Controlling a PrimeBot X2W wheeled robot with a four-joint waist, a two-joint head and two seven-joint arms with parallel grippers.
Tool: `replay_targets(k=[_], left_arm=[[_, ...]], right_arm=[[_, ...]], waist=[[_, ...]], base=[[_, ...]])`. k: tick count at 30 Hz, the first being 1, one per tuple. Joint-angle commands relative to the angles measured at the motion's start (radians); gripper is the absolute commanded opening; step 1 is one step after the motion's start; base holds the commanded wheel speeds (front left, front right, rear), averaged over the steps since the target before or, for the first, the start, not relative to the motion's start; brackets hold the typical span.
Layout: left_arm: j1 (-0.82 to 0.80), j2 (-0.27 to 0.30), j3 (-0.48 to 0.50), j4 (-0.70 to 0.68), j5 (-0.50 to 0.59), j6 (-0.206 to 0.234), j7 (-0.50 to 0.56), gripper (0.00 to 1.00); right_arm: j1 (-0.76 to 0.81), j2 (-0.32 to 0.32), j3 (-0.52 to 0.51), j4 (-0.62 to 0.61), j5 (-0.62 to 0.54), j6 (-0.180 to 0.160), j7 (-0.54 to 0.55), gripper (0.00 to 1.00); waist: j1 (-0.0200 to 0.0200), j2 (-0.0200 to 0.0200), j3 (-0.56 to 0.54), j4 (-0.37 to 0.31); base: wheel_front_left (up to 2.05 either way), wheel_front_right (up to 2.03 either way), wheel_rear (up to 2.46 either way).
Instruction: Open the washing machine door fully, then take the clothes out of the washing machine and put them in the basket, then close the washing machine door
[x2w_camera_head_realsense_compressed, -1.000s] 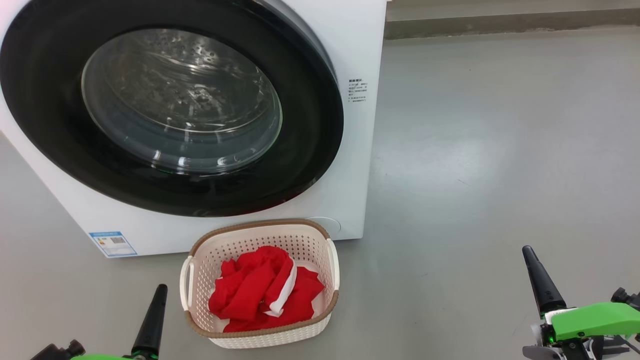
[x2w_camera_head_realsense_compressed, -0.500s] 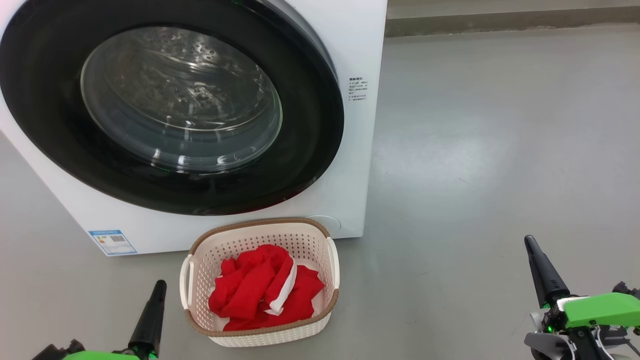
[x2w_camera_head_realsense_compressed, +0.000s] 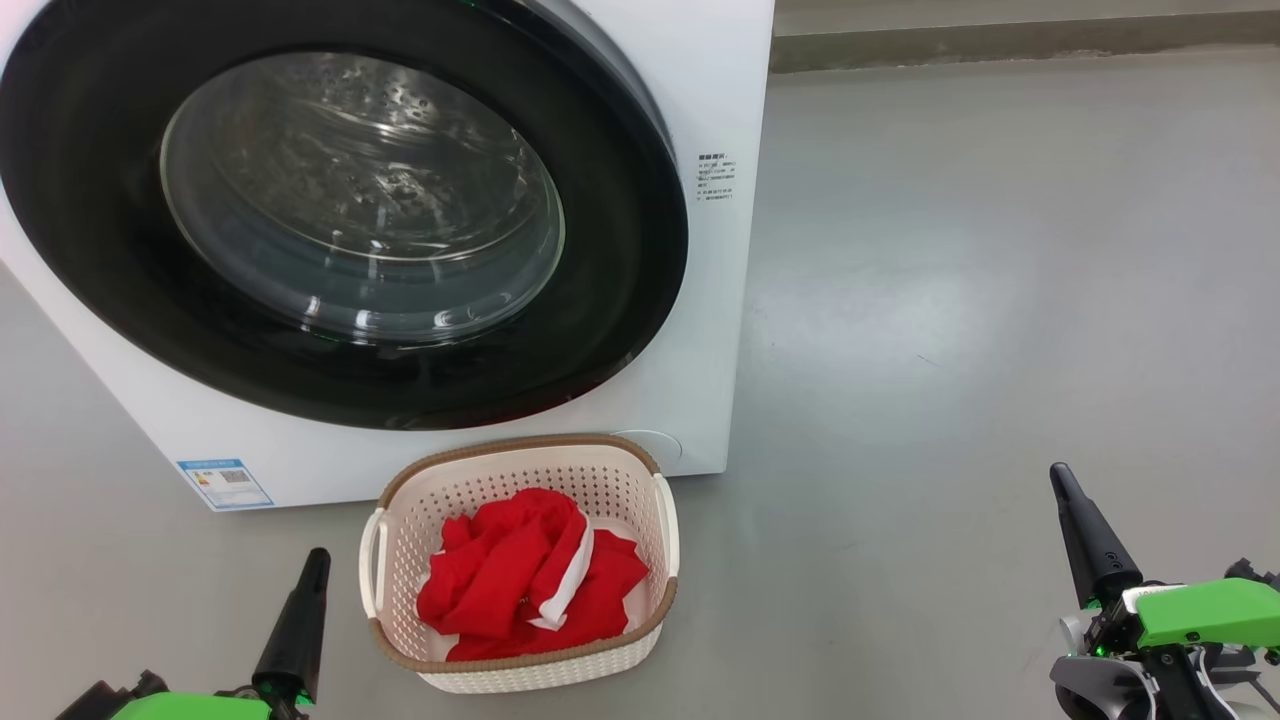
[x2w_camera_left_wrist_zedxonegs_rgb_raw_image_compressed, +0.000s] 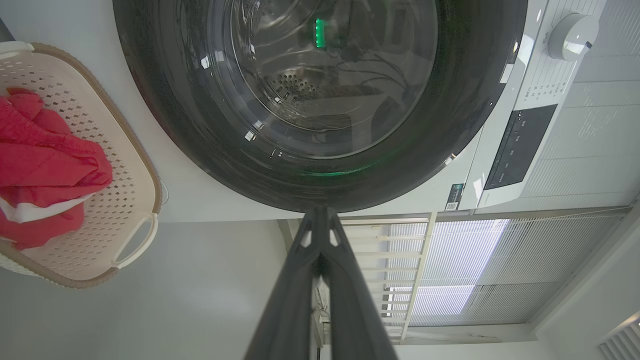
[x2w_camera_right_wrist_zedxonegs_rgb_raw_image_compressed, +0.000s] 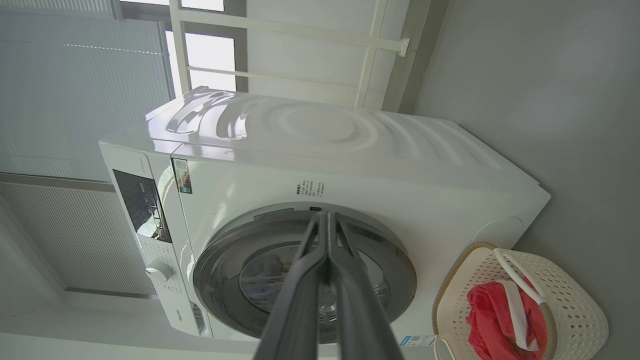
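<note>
Jaws pressed together and empty on both the left gripper (x2w_camera_head_realsense_compressed: 316, 560) and the right gripper (x2w_camera_head_realsense_compressed: 1060, 476), fingers raised low over the grey floor (x2w_camera_head_realsense_compressed: 950, 300). Ahead, the washing machine door (x2w_camera_head_realsense_compressed: 620, 250) sits shut against the washing machine (x2w_camera_head_realsense_compressed: 730, 80). Red clothes (x2w_camera_head_realsense_compressed: 500, 585) lie heaped in the basket (x2w_camera_head_realsense_compressed: 520, 478), which stands on the floor just before the machine's front, below the door.

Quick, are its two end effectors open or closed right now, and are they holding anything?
Left end effector: closed, holding nothing.
Right end effector: closed, holding nothing.
</note>
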Motion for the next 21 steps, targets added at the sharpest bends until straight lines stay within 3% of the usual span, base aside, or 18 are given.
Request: replay_targets(k=[1,21], left_arm=[[-0.039,0.009,0.036,-0.019,-0.011,-0.007,0.009,0.00],[-0.039,0.007,0.039,-0.019,-0.009,-0.007,0.011,0.00]], right_arm=[[-0.041,-0.014,0.017,-0.025,0.005,0.000,0.005,0.00],[-0.041,-0.011,0.013,-0.025,0.002,0.000,0.008,0.00]], waist=[[0.0000,0.0000,0.000,0.000],[0.0000,0.0000,0.000,0.000]], base=[[0.00,0.00,0.00],[0.00,0.00,0.00]])
